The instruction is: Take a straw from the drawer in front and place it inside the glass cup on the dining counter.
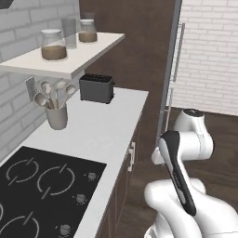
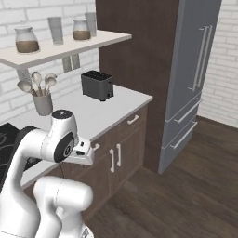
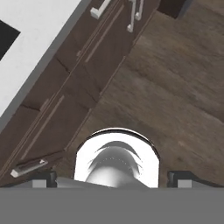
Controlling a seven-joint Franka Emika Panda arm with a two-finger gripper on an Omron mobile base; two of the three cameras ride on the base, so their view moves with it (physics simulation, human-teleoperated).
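My gripper (image 3: 113,178) hangs beside the cabinet run and looks down along the dark-brown fronts to the wooden floor. Its two dark fingertips (image 3: 43,178) stand far apart with nothing between them, so it is open. The nearest drawer (image 3: 43,131) lies to the left of the gripper in the hand view. It is shut, and its pale handle (image 3: 28,167) sits at the top of that view. In the right base view that drawer front (image 2: 100,145) is just past my hand, under the white worktop. The straw is hidden. The glass cup and the dining counter are out of view.
The white worktop (image 1: 102,125) carries a black cooktop (image 1: 42,186), a grey utensil crock (image 1: 56,116) and a black toaster (image 1: 96,88). A shelf (image 1: 69,60) above holds jars. Another drawer (image 2: 132,122), cabinet doors (image 2: 125,158) and a steel fridge (image 2: 190,79) stand to the right over open wooden floor (image 2: 186,195).
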